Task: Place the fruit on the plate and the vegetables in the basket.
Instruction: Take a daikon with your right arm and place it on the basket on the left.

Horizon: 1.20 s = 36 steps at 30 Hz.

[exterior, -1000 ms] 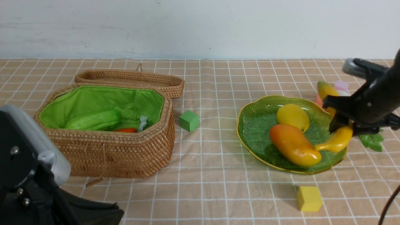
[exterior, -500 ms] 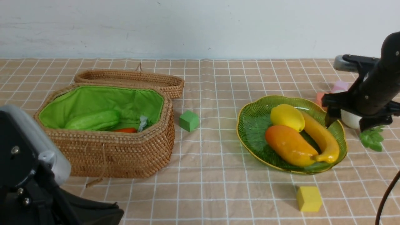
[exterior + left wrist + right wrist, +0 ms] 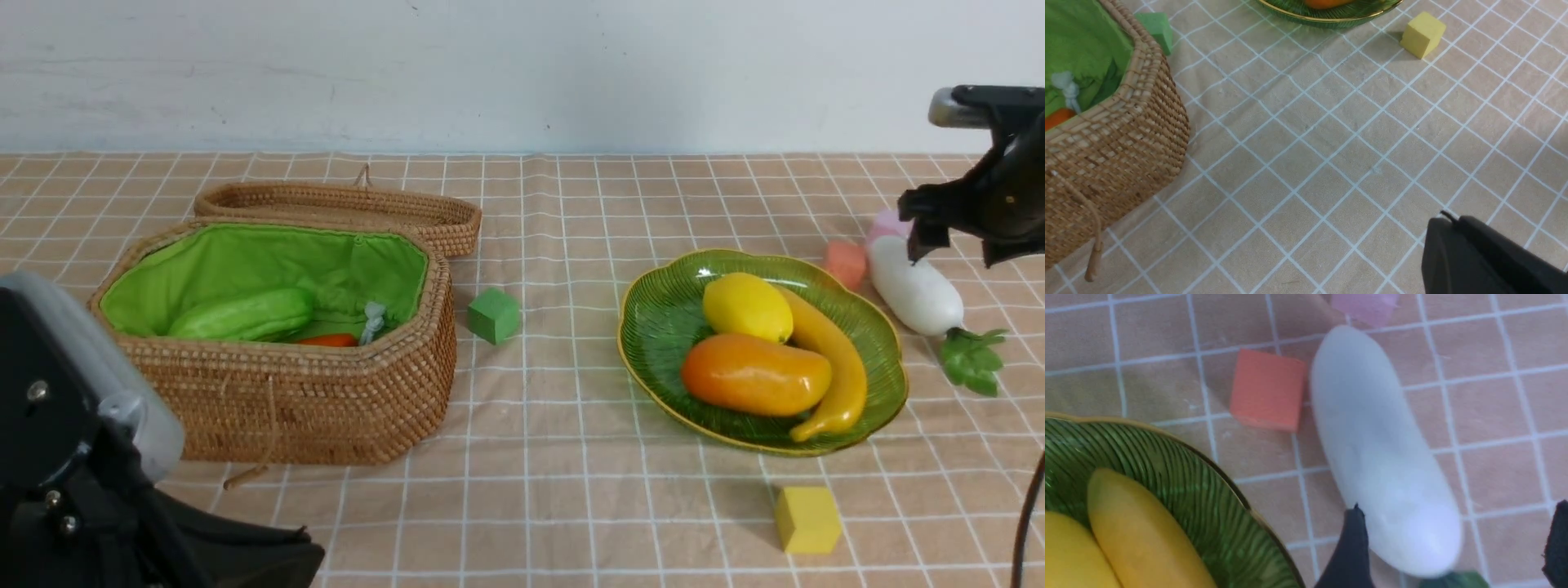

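A table (image 3: 571,457) covered in a tan checked cloth. The landmark is the green leaf-ribbed glass plate (image 3: 653,327).

On the plate lie all three fruit. The orange-yellow mango (image 3: 755,374) is on its near side, the round yellow lemon (image 3: 747,306) just behind it. The yellow banana (image 3: 833,359) curves along the plate's right side and touches both.

Just right of the plate, off its rim, a white radish (image 3: 914,286) lies on the cloth, its green leaves at its near end. A salmon cube (image 3: 845,263) sits between the plate's far right rim and the radish. A pink cube (image 3: 888,222) lies beyond the radish tip.

The right tool (image 3: 959,245) hovers above the radish with its jaws wide apart and nothing held. In the right wrist view, one black finger shows on each side of the radish's leafy end.

Well to the left of the plate stands the open woven basket (image 3: 326,400) with its bright green lining. It holds a light green gourd (image 3: 245,314) and a partly hidden red-orange pepper (image 3: 326,340). Its lid (image 3: 343,204) lies behind it.

A green cube (image 3: 494,314) sits between basket and plate. A yellow cube (image 3: 807,518) sits on the near side of the plate.

The left tool (image 3: 1453,245) is closed and empty, over bare cloth to the near left of the plate.
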Available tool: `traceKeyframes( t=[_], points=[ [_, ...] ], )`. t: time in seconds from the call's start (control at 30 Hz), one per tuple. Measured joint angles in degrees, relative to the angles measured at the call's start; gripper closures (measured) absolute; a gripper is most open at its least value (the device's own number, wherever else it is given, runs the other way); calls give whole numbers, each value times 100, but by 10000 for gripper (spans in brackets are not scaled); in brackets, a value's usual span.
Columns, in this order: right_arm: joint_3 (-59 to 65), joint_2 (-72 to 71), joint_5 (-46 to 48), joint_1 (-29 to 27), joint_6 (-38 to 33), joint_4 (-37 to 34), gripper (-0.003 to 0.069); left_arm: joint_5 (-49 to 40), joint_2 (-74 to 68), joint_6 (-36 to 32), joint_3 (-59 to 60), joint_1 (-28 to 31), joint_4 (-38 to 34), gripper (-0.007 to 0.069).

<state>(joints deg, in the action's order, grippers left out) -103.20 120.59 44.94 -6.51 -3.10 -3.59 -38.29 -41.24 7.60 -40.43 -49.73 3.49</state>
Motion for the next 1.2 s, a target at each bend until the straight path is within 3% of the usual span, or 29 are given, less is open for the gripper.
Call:
traceKeyframes(
  t=[0.27,0.47,0.67,0.8,0.87,1.0,1.03,1.1,1.13,1.2],
  points=[
    [-1040,1367,-15,-151,-481,-244,67,-76,0,0,0,0,-9,623],
    [-1091,1497,147,-169,-549,-226,158,-151,0,25,0,0,-16,620],
    [-1100,1143,1048,-169,-475,-229,179,-159,0,1109,0,0,536,617],
    [-1100,524,1598,-89,-393,-622,179,-159,0,1680,0,0,1110,617],
    [-1112,39,1836,118,-560,-1134,179,-159,0,1981,0,0,1564,617],
    [-1158,-728,1982,1169,-1412,-2766,179,-176,0,2653,-136,0,2648,617],
    [-1160,-728,1982,1232,-1412,-2766,179,-181,0,2684,-173,0,2742,617],
    [-1163,-799,1715,2153,-1945,-3581,179,-325,0,3093,-467,0,3267,617],
    [-1163,-798,1681,2153,-1980,-3621,179,-348,0,3149,-490,0,3340,617],
    [-1163,-633,982,3091,-2429,-3921,179,-770,28,3478,-733,0,3728,617]
  ],
)
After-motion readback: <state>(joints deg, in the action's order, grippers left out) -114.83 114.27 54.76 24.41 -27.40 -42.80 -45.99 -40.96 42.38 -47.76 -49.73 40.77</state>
